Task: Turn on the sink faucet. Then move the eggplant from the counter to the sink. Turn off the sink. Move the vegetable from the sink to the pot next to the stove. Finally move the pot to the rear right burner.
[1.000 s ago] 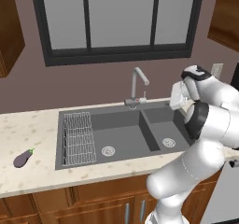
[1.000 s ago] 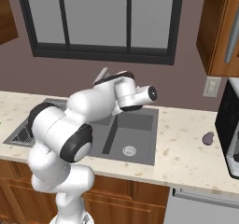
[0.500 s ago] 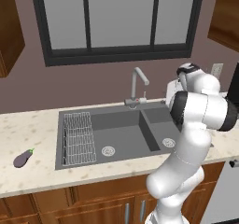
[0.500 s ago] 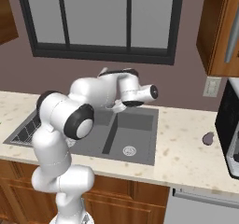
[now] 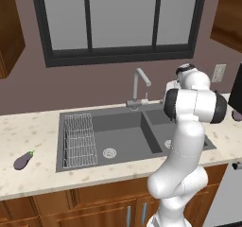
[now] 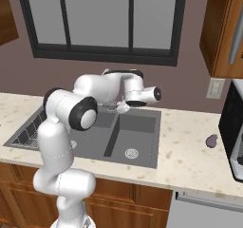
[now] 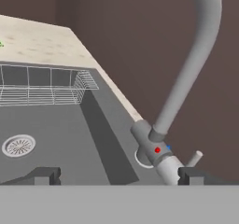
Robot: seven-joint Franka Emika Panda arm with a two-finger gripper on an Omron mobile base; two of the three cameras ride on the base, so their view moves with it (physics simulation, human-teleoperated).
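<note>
While water not yet on, we note sink (image 5: 118, 141) dry, 2 basins; faucet (image 7: 186, 78) at rear rim, lever (image 7: 193, 158) just ahead of gripper (image 7: 114, 175), toward its right finger. Jaws fully apart, holding nothing. Eggplant (image 5: 22, 160) on counter, far left, well apart.

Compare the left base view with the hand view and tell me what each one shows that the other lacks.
Left base view alone: the eggplant lying on the counter left of the sink, the window, and a wall outlet.

Hand view alone: the blue dot on the faucet's base and the open gripper close in front of it.

Both: the faucet, the sink with its drain, and the wire rack in the left basin.
</note>
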